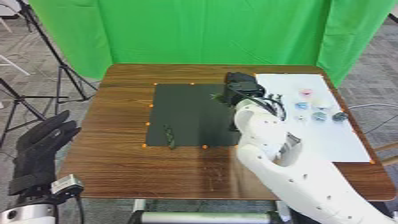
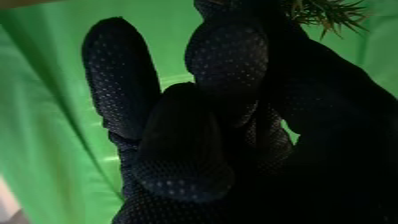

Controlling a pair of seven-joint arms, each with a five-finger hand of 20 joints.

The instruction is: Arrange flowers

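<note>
Green sprig [image 1: 171, 136] lies left on the dark mat [image 1: 191, 112]; over its far right part, my right hand [image 1: 242, 86] pinches spiky greenery [image 2: 330, 14]; small flowers [image 1: 306, 92] rest on the white sheet [image 1: 333, 145]. I judge this is placing: next, lower, settle, release.

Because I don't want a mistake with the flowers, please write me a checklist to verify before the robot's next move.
1. Green sprig secured: ok, it looks pinched in the right hand.
2. Right hand at the black mat: ok, by its right edge, far part.
3. Green stem on the mat: ok, near left part.
4. Left hand out of the way: ok, left of the mat.
5. Sprig's final spot: cannot tell.
</note>
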